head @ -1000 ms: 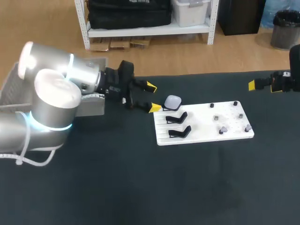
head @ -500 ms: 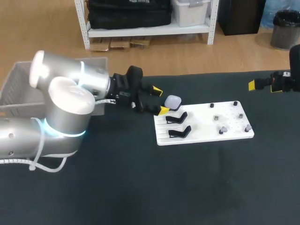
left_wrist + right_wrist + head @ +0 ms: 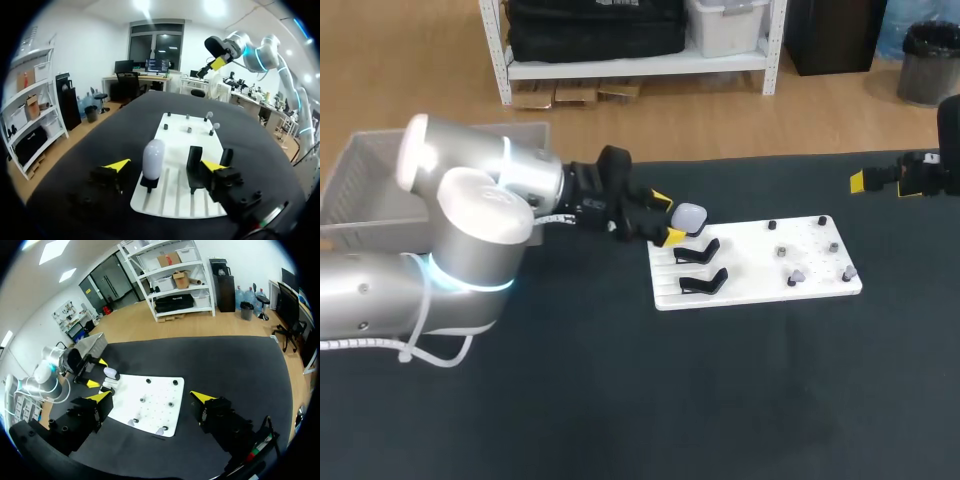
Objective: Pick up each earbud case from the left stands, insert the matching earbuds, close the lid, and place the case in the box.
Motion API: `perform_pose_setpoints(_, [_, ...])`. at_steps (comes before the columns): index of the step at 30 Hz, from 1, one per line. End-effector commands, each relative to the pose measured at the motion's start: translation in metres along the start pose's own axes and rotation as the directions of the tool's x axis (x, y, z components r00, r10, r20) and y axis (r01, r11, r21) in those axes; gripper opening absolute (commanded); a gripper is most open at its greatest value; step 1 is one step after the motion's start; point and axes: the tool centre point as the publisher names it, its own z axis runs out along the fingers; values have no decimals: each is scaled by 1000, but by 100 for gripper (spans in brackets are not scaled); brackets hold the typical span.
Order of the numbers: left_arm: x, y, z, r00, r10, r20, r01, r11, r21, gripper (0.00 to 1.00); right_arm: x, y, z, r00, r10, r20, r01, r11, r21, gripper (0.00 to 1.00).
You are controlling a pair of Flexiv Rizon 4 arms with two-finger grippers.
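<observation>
A pale lavender earbud case (image 3: 689, 217) stands on the rear stand at the left end of the white board (image 3: 755, 285). My left gripper (image 3: 667, 218) is level with it, open. In the left wrist view the case (image 3: 153, 157) is upright between the yellow fingertips (image 3: 116, 164), with a gap on each side. Two black stands (image 3: 700, 250) in front of it are bare. Small earbuds (image 3: 796, 274) sit on pegs at the board's right end. My right gripper (image 3: 151, 396) hangs open high above the bare table to the right of the board, holding nothing.
A grey mesh basket (image 3: 370, 185) sits at the table's far left, behind my left arm. The dark table top runs wide in front of the board. My right arm (image 3: 920, 175) stays near the back right edge.
My left gripper has moved right, from beside the board's corner to around the case on its stand, and its fingers have drawn in slightly. The right arm has not moved.
</observation>
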Motion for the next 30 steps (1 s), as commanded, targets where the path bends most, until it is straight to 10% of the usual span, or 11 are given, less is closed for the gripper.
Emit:
perform_pose_setpoints(1, [2,7,7,1000,-1,5,1,1000,8,83,0,0,0,1000,0,-1,0,1000,0,100])
perform_pose_setpoints(30, [6,15,26,1000,-12,17,11,999,48,48,0,0,0,1000,0,-1,0,1000,0,100])
